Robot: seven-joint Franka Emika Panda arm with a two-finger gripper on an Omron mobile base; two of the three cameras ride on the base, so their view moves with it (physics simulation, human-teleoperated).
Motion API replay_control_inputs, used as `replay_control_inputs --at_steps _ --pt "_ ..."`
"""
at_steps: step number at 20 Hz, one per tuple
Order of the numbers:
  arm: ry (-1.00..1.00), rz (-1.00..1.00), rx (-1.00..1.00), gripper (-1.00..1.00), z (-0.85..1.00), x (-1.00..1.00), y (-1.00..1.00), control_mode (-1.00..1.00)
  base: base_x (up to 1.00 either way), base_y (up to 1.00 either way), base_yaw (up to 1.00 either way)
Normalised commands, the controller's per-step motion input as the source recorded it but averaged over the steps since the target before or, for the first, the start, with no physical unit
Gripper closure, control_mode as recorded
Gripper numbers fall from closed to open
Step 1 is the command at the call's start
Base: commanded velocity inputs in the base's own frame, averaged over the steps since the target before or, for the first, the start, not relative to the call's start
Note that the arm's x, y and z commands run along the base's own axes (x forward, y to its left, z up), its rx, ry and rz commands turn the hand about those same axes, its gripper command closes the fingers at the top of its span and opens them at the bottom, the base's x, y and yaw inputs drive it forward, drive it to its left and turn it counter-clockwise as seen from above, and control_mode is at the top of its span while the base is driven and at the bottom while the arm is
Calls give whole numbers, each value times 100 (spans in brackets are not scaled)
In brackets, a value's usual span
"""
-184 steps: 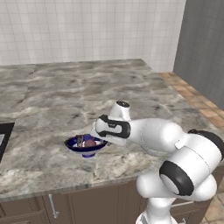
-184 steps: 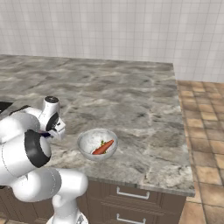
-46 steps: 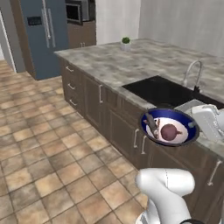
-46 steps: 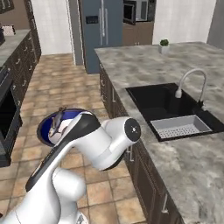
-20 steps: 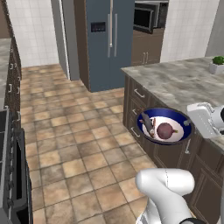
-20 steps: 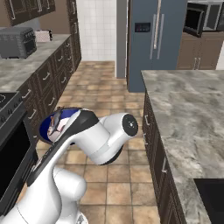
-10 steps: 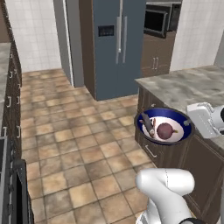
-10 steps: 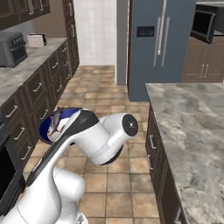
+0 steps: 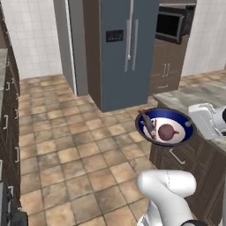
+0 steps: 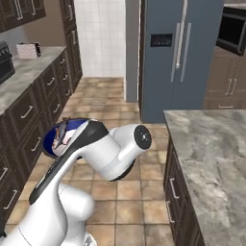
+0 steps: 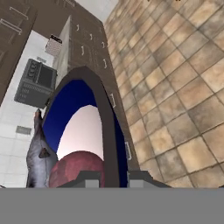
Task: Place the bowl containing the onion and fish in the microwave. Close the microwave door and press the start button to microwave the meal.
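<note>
While aloft, bowl (image 9: pixel 165 128) in pincer (image 11: pixel 111 175)

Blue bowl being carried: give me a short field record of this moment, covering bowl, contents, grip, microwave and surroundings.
bowl: round dark blue bowl with white inside, held in the air over the brown tiled floor
contents: reddish-brown onion and slim dark grey fish, both inside the bowl
grip: gripper shut on the bowl's rim, one finger inside and one outside
microwave: black built-in microwave in wood cabinets, door partly open
surroundings: tall blue-grey fridge left of the microwave; marble counter to the right
</note>
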Motion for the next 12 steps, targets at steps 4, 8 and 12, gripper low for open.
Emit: replay_control_inputs --at_steps 4,8,12 --pt "0 0 0 100 0 0 0 100 100 32 -5" --pt "0 0 0 100 0 0 0 100 100 31 -8" --pt "0 0 0 100 0 0 0 100 100 34 -14"
